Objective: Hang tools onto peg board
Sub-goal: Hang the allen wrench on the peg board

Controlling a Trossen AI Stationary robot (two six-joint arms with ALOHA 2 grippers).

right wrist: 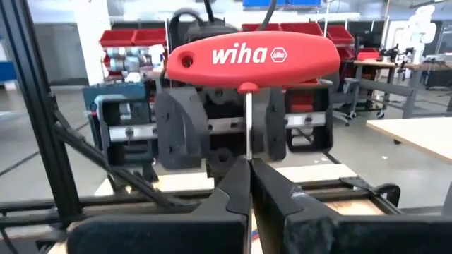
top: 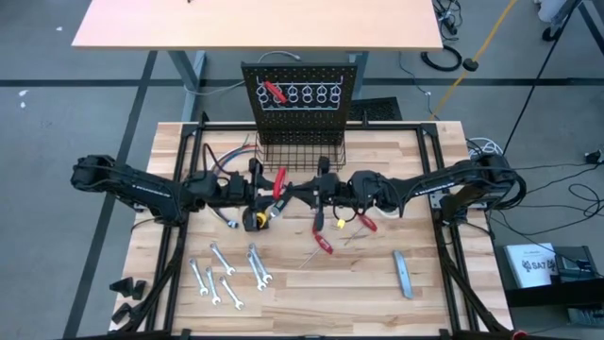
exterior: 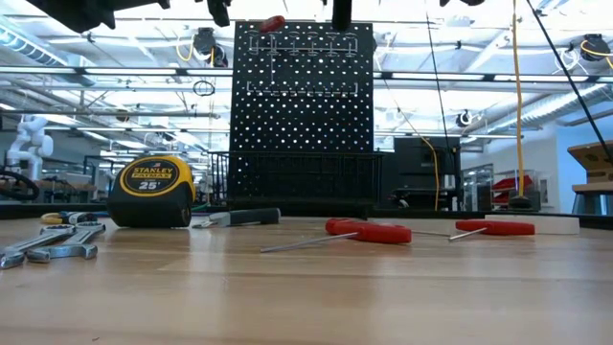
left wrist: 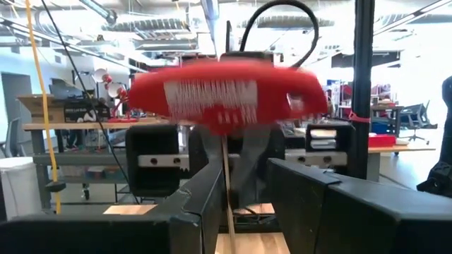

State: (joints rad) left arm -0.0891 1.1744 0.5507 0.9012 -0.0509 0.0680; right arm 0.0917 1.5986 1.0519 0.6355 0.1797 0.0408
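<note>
1. The right gripper (right wrist: pixel 248 166) was closed tight on the thin shaft of the red T-handle key (right wrist: pixel 251 56). It held the key upright in the air over the middle of the table, in front of the peg board (top: pixel 302 94).
2. The left gripper (left wrist: pixel 244 166) faced it from the other side. Its jaws were partly apart on either side of the same shaft and did not seem to pinch it.
3. I judged this to be a handover. To do it well, the left jaws should close fully on the shaft before the right ones let go, so the key cannot swing or drop.
4. Only the right wrist view showed the handle sharply, with the wide left fingers (right wrist: pixel 176 134) behind it.
5. The high view showed the free rings on the board and the wrenches (top: pixel 226 274) lying on the table.
6. The low view showed the tape measure (exterior: pixel 151 192) but not the held key.
</note>
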